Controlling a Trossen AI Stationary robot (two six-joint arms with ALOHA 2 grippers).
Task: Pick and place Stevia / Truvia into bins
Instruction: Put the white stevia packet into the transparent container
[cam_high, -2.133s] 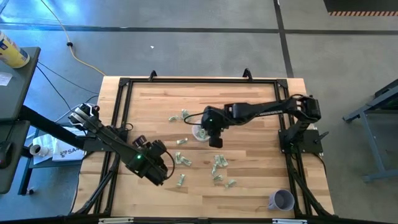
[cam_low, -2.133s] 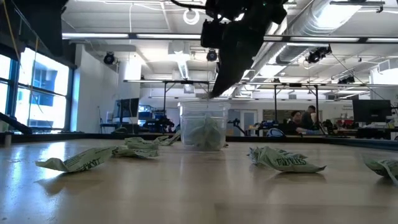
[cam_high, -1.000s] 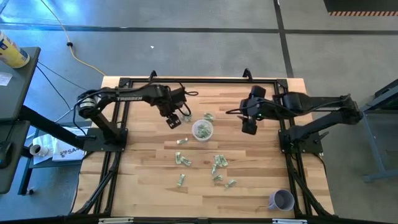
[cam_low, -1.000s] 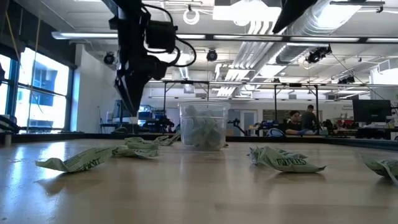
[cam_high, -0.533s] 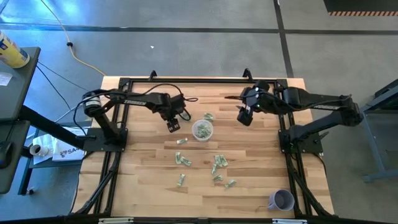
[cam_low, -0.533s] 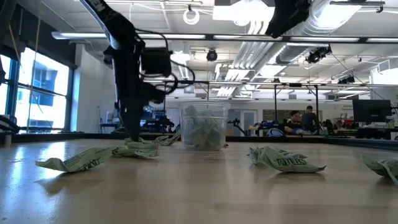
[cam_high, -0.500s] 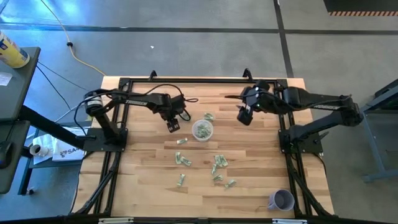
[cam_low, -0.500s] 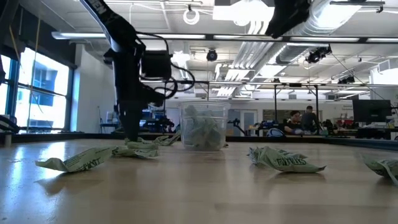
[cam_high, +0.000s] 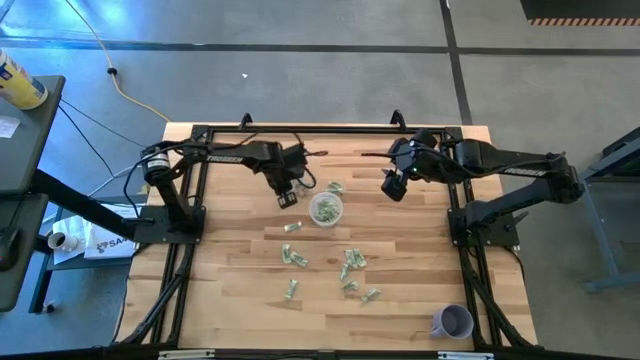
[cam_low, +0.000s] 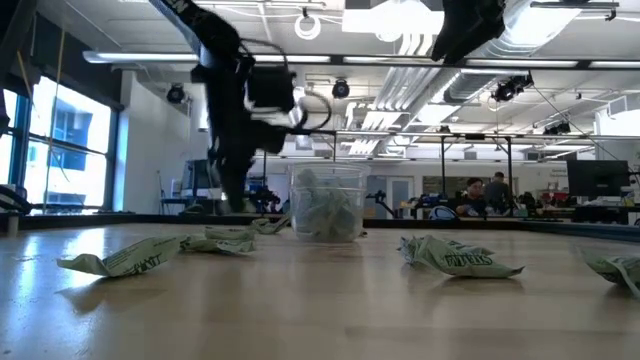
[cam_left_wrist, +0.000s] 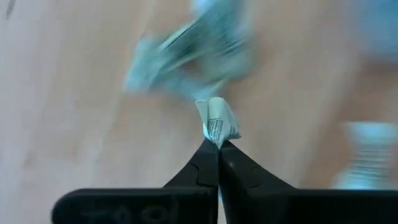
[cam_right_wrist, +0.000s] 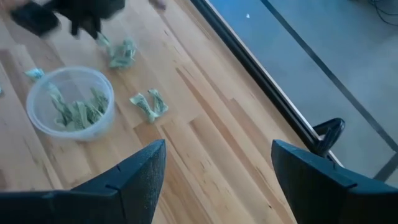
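While left pincer (cam_left_wrist: 217, 144) pinches one packet (cam_left_wrist: 218, 122): right pincer (cam_right_wrist: 214, 168) spread, one cup (cam_high: 325, 209).

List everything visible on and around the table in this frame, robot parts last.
Loose sweetener packets: about ten, green and white, scattered over the table's middle and front.
Held packet: one, pinched in the left gripper.
Clear cup: one, mid-table, holding packets.
Lavender cup: one, front right corner.
Table: one, wood, black frame.
People: seated, far background.
Left gripper: shut, left of the clear cup.
Right gripper: open, raised to the cup's right.
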